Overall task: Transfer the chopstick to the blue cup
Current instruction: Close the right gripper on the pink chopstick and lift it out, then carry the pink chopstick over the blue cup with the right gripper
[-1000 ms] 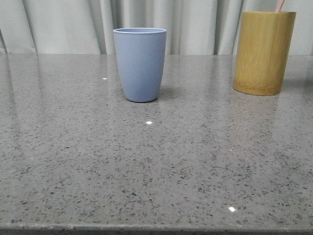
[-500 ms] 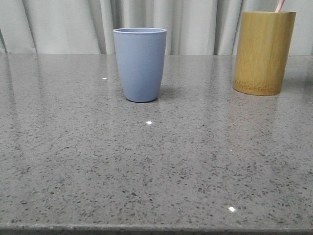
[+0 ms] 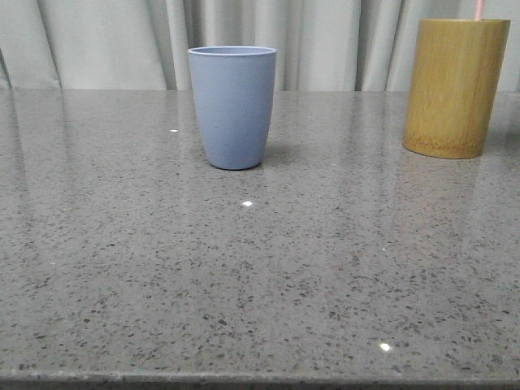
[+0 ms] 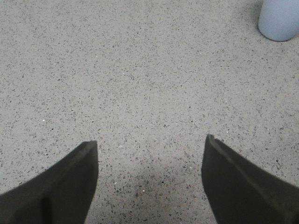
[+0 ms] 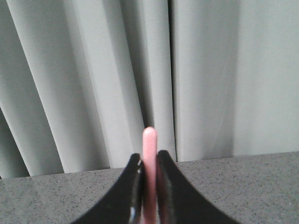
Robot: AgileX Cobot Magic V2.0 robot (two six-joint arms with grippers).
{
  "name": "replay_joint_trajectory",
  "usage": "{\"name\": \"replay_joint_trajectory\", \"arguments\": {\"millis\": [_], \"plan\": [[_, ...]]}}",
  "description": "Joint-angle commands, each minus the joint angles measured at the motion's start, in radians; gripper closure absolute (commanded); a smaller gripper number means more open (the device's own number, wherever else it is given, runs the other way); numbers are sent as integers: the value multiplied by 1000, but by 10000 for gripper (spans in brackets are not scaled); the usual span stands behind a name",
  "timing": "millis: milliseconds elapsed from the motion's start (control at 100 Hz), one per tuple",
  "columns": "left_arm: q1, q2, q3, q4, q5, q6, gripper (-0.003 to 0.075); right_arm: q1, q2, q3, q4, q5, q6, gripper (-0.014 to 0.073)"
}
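The chopstick (image 5: pixel 149 172) is pinched upright by the right tool (image 5: pixel 149 186), its tip seen above the bamboo cylinder (image 3: pixel 456 88) at the worktop's (image 3: pixel 260 268) far right edge. The blue cup (image 3: pixel 233 106) stands mid-back, with bare worktop between. The left tool (image 4: pixel 149 154) is spread over bare worktop.

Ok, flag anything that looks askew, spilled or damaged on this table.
Nothing stands out. The blue cup stands upright on the table, and the bamboo holder stands upright too. The right gripper is shut on the chopstick; the left gripper hangs open over bare table. No spills or damage.
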Motion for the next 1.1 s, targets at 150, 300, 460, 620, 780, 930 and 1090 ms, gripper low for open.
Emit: {"name": "replay_joint_trajectory", "arguments": {"millis": [150,300,460,620,780,930,1090], "plan": [[2,2,-28,-16,-68,-5,257,-6,-46,-35,-2,-116,34,662],[2,2,-28,-16,-68,-5,257,-6,-86,-36,-2,-117,37,661],[2,2,-28,-16,-68,-5,257,-6,-158,-55,-2,-102,37,660],[2,2,-28,-16,-68,-5,257,-5,-245,-120,-2,21,45,660],[2,2,-28,-16,-68,-5,257,20,-304,-178,-2,91,102,660],[2,2,-28,-18,-68,-5,257,91,-309,-188,-2,48,170,660],[2,2,-28,-17,-68,-5,257,203,-283,-188,-18,-32,181,660]]}}
